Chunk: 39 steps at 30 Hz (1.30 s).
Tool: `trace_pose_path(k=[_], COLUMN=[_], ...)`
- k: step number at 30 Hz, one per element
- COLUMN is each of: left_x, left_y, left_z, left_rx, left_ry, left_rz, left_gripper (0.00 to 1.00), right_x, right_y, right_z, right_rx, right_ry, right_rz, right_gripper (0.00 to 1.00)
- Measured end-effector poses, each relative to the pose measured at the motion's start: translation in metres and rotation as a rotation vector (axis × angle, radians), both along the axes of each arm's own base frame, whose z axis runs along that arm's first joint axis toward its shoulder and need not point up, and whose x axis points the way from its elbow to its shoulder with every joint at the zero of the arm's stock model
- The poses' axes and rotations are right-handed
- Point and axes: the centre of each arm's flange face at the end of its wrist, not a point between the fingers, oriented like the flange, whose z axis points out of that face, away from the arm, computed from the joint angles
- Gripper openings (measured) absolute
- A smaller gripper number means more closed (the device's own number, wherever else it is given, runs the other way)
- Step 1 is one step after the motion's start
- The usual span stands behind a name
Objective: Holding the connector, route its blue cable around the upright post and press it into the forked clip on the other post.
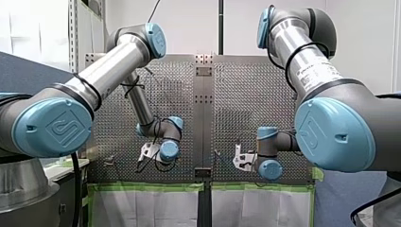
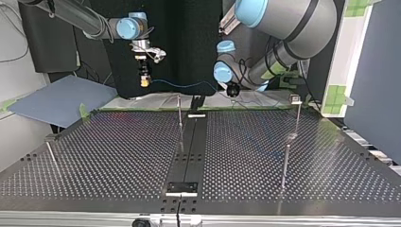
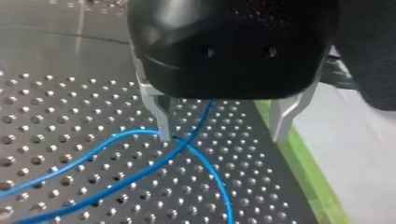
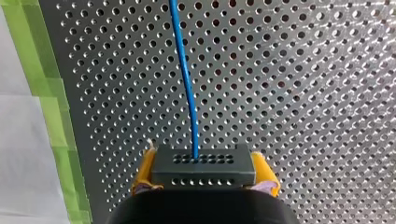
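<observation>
Perforated metal table (image 4: 303, 93) fills the ground, edged by green tape (image 4: 53, 116). Just beside that tape, my right gripper (image 4: 203, 156) clamps the dark connector (image 4: 203, 170) between its yellow pads (image 4: 144, 172). The connector's long side lies across the fingers, and the blue cable (image 4: 184, 79) leaves its face straight ahead, roughly along the tape. Near the same tape my left gripper (image 3: 222, 134) stands wide apart, the cable crossing beneath, close by one fingertip. From the tape, bare plate stretches to the upright post (image 2: 179, 116).

we are gripping the dark grey, hole-dotted connector (image 4: 203, 170) by its sides; its blue cable (image 4: 187, 79) is leaving its middle, sagging and looping loosely over the bench (image 4: 303, 93).
</observation>
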Motion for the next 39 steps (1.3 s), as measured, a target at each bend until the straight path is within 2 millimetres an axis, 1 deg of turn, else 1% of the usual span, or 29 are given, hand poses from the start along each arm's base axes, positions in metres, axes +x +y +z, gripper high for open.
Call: trace_pose_path(k=[4,12,20,26,33,39], left_x=[0.002,0.001,-0.001,-0.007,-0.01,-0.012], left_y=[-0.002,-0.01,-0.007,-0.007,-0.009,-0.016], left_z=[0.0,-0.001,-0.001,-0.003,-0.004,-0.007], left_rx=[-0.048,-0.137,-0.187,-0.226,-0.24,-0.222], left_ry=[-0.015,-0.018,-0.031,0.002,0.031,0.032], left_rz=[-0.004,-0.031,0.029,0.041,0.024,-0.014], left_gripper=[1.0,1.0,1.0,1.0,1.0,1.0], right_x=[0.001,0.001,0.001,0.002,0.002,0.003], right_y=[0.0,0.0,0.0,-0.001,-0.001,0.0], right_z=[0.0,0.0,0.0,0.001,0.001,0.001], right_rx=[-0.001,-0.003,-0.003,-0.003,0.0,0.0], right_ry=[-0.001,-0.001,-0.001,-0.001,0.0,0.0], right_rz=[0.001,0.003,0.003,0.001,0.0,0.002], right_gripper=[0.0,0.0,0.0,0.0,0.0,0.0])
